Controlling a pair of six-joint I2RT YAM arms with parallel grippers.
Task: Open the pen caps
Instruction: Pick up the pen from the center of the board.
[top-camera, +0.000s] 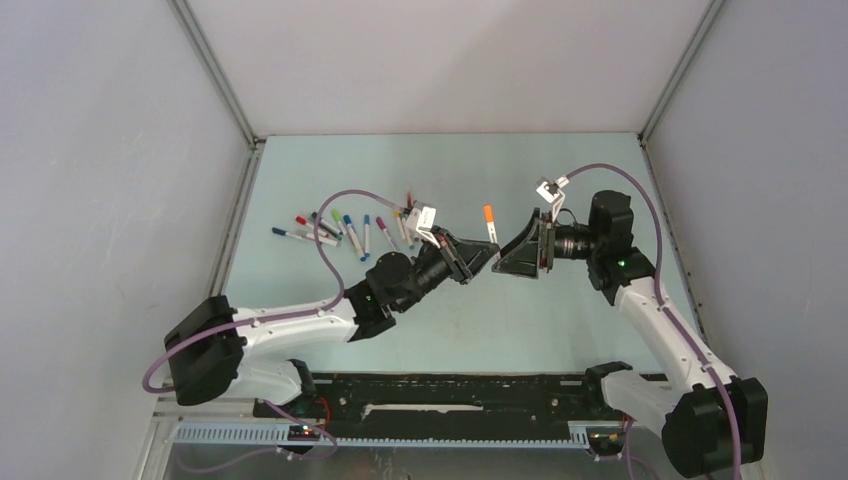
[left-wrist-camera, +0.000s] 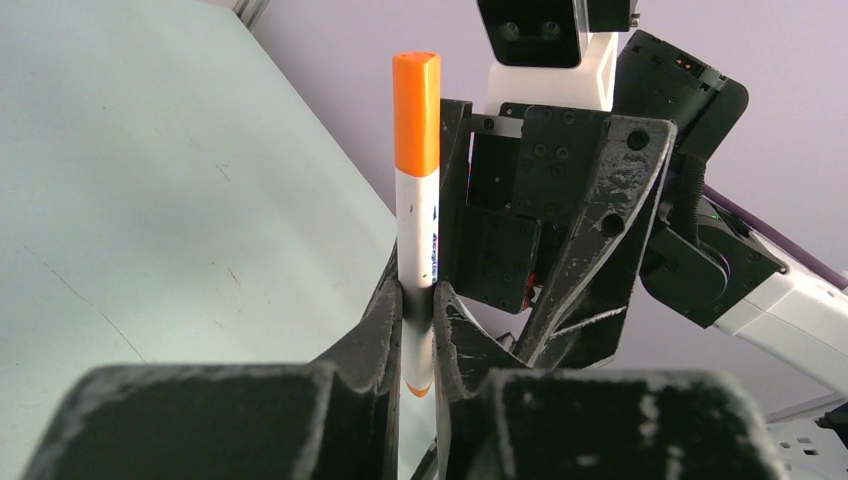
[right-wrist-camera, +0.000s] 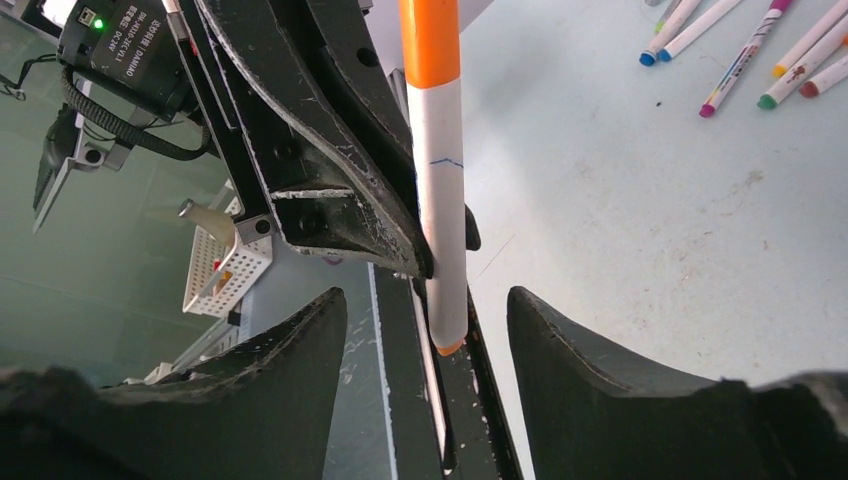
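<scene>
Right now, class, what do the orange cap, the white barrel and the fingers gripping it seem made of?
Orange cap: likely plastic, smooth, even colour with a soft sheen.
White barrel: likely plastic, glossy, printed lettering.
Left gripper's fingers: probably hard black plastic, matte, with pale scuffs along the edges.

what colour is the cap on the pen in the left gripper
The cap is orange; left wrist view shows it best.
</scene>
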